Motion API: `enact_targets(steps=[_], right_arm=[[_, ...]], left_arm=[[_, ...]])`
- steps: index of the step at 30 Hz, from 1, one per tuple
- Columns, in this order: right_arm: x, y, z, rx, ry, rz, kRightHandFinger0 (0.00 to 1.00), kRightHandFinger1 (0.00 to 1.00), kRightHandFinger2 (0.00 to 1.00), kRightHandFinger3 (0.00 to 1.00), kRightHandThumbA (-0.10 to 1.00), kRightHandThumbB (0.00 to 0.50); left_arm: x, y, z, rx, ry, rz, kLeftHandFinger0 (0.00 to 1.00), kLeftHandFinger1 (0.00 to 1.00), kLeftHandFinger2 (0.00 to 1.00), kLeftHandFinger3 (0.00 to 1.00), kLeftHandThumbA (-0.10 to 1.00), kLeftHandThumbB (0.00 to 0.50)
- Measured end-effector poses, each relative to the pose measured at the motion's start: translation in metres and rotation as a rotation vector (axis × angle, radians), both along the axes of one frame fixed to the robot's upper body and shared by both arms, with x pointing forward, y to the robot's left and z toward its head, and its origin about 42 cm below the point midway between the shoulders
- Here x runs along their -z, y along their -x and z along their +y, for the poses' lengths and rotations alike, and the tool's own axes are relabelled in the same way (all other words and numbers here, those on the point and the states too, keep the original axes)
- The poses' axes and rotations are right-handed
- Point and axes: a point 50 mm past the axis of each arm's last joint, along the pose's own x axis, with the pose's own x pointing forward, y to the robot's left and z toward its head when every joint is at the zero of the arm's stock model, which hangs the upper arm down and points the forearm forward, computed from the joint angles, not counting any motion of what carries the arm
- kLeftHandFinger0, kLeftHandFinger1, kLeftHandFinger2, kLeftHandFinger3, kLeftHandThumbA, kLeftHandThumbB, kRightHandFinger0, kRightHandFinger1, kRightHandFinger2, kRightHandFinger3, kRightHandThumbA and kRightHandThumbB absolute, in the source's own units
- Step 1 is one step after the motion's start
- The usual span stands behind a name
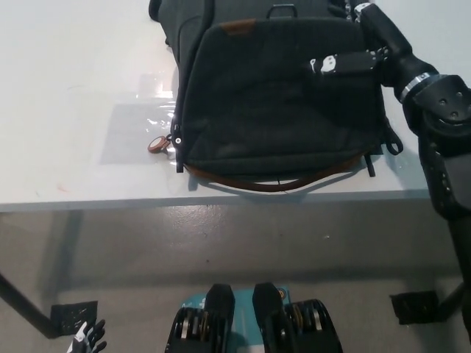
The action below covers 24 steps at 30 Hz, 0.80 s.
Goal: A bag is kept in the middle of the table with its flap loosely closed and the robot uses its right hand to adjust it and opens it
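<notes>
Table [73, 88], pale grey-white and glossy, is filling the upper half of the head view, its front edge running straight across just below the bag [280, 95]. Grey concrete floor [147, 250] is showing under that edge, with a dark table leg angling in well to the lower left of the bag. The bag, dark grey with a brown-trimmed flap lying over its front, is sitting at the middle of the table near the front edge. A small brown round tag [157, 145] is lying on the table touching the bag's left corner, over a clear plastic sheet [140, 121]. The right hand [368, 44] is reaching in over the bag's upper right, fingers apart, one laid across the flap. The left hand [88, 338] is hanging low, well below the bag; it is open
</notes>
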Motion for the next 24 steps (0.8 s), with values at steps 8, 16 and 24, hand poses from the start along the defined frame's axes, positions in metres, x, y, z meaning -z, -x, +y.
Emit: enact_targets(steps=[8, 16, 24], right_arm=[[0.014, -0.005, 0.012, 0.091, 0.049, 0.015, 0.00, 0.45, 0.67, 0.63, -0.10, 0.122], [0.017, -0.007, 0.014, 0.122, 0.044, 0.014, 0.00, 0.47, 0.73, 0.72, -0.10, 0.128], [0.015, 0.001, 0.013, 0.119, 0.042, -0.012, 0.02, 0.45, 0.68, 0.67, -0.10, 0.150]], left_arm=[[-0.001, -0.001, 0.001, 0.004, -0.001, -0.001, 1.00, 1.00, 1.00, 1.00, 0.99, 0.500], [-0.002, -0.002, 0.004, 0.008, -0.009, -0.004, 1.00, 1.00, 1.00, 1.00, 1.00, 0.500], [-0.002, -0.003, 0.004, 0.009, -0.009, -0.004, 1.00, 1.00, 1.00, 1.00, 1.00, 0.500]])
